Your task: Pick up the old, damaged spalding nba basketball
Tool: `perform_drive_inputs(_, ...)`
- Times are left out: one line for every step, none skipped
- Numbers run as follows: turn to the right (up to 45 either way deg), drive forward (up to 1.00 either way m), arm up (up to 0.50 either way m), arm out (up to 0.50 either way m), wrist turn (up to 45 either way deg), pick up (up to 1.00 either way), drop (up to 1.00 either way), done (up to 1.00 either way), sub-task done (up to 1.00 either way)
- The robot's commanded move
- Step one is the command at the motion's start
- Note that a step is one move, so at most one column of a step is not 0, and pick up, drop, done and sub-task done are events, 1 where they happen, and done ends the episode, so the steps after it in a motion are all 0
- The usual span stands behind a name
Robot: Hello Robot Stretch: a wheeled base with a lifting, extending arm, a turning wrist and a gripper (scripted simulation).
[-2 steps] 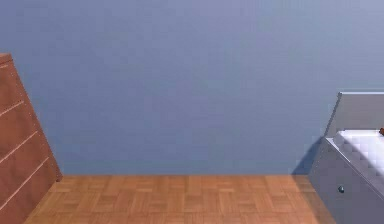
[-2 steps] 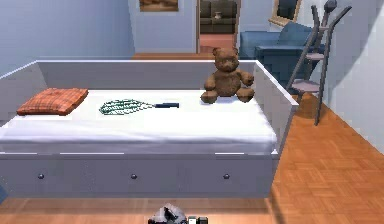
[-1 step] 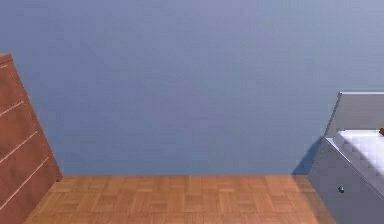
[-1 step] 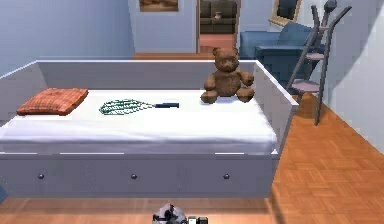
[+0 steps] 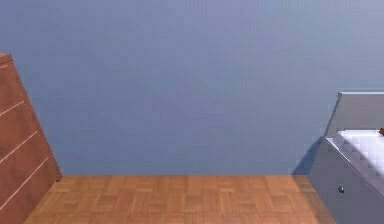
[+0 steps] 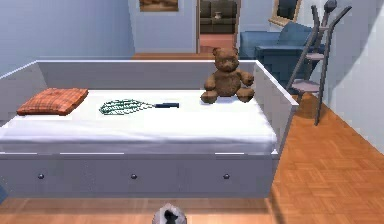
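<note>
A small round blob, grey with dark patches, shows at the arm side view's bottom edge, just in front of the bed; I cannot tell for sure what it is. The white bed with drawers in its base spans that view. On its mattress lie an orange cushion, a green racket and a sitting brown teddy bear.
The bed's corner stands at the forward view's right, a wooden dresser at its left, and a blue wall ahead across bare wooden floor. Behind the bed are a blue armchair, a grey ladder shelf and a doorway.
</note>
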Motion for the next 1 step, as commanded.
perform_drive_inputs(0.0, 0.00, 0.00, 0.00, 0.0, 1.00, 0.00, 0.00, 0.00)
